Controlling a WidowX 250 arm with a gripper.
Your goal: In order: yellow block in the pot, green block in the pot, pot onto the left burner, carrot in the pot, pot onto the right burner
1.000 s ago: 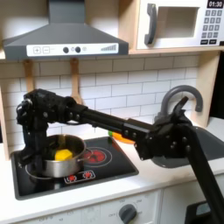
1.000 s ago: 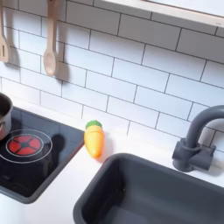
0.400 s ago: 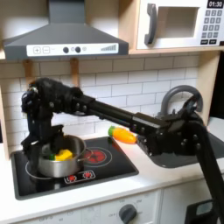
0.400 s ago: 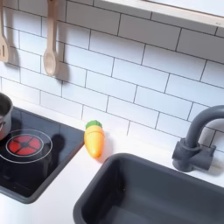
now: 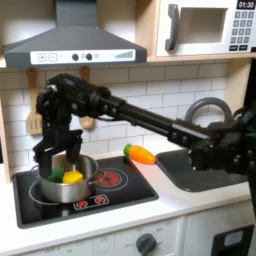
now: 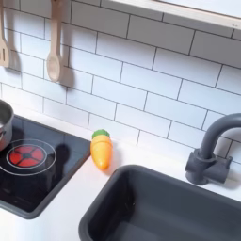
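The silver pot (image 5: 68, 188) stands on the cooktop's left half in the first exterior view; its rim (image 6: 3, 120) shows at the second exterior view's left edge. Inside it lie the yellow block (image 5: 72, 177) and, beside it, the green block (image 5: 55, 173). My gripper (image 5: 58, 160) hangs just above the pot, open, fingers straddling the green block without holding it. The carrot (image 5: 140, 154) (image 6: 101, 149) lies on the white counter between cooktop and sink. The right burner (image 5: 108, 178) (image 6: 28, 155), with its bright red centre, is bare beside the pot. The left burner is hidden under the pot.
A dark sink (image 6: 169, 207) with a grey tap (image 6: 209, 151) lies past the carrot. Wooden utensils (image 6: 54, 47) hang on the tiled wall. A range hood (image 5: 72, 40) overhangs the cooktop. My black arm (image 5: 150, 125) spans the counter above the carrot.
My gripper has risen from low inside the pot to just above its rim, and the arm has straightened upward. The green block now lies loose in the pot.
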